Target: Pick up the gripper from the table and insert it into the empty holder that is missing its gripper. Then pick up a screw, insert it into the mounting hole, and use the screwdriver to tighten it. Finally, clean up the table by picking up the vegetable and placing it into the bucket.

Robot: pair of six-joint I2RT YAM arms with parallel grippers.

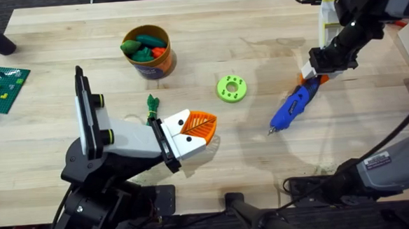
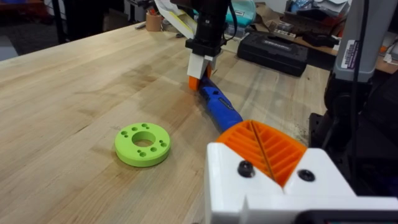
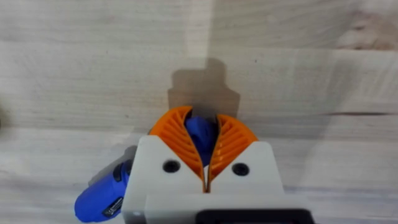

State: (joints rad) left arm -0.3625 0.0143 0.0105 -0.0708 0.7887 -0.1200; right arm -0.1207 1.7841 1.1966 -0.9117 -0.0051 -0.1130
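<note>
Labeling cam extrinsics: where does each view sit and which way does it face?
Overhead: above the arm bases, looking down and forward over the table; shows both arms, left hand, right hand.
Left wrist: on the left arm, looking across the table at the green disc and screwdriver; own fingers at bottom.
Right wrist: straight down on the screwdriver handle between its own pads.
Shared: all see the screwdriver; overhead and left wrist share the disc.

overhead looking down, wrist views close, low
</note>
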